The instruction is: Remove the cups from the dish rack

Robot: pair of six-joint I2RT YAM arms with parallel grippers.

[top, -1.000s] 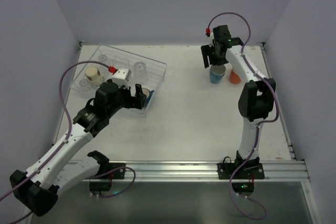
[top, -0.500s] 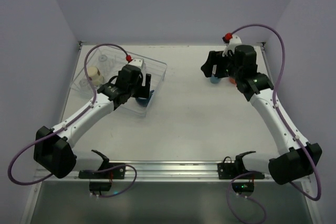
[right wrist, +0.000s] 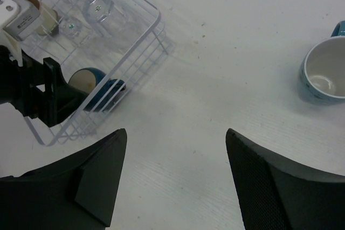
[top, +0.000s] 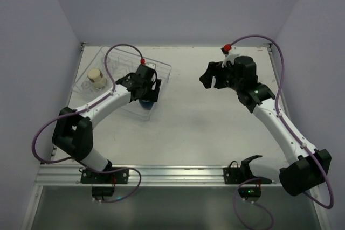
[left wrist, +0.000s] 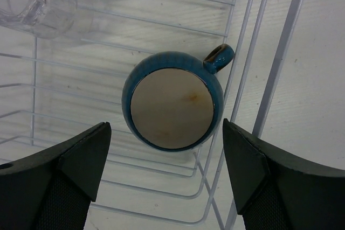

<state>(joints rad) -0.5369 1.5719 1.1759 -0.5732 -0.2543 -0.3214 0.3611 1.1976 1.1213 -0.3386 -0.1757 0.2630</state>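
Dark blue handled cup (left wrist: pixel 172 109): inside the dish rack (top: pixel 105 55), at its near-right corner, centre of the left wrist view. Flat tan round face toward the camera, handle pointing to the upper right. Rests on the rack's ridges, just inside the rim.

Left gripper (left wrist: pixel 166 126): spread wide, 1 finger at each lower corner of the frame, cup between them and above. No contact visible; nothing grasped.

1 clear tumbler (left wrist: pixel 32 4) in the upper left of that view. Cream cup (top: pixel 96 76) at the rack's left end, overhead view.

Right gripper (right wrist: pixel 175 133): fingers parted, empty, over bare table (top: pixel 194 127), centre-right of the overhead view. Light blue mug (right wrist: pixel 323 71) upright on the table, right edge of the right wrist view, well apart from the rack.
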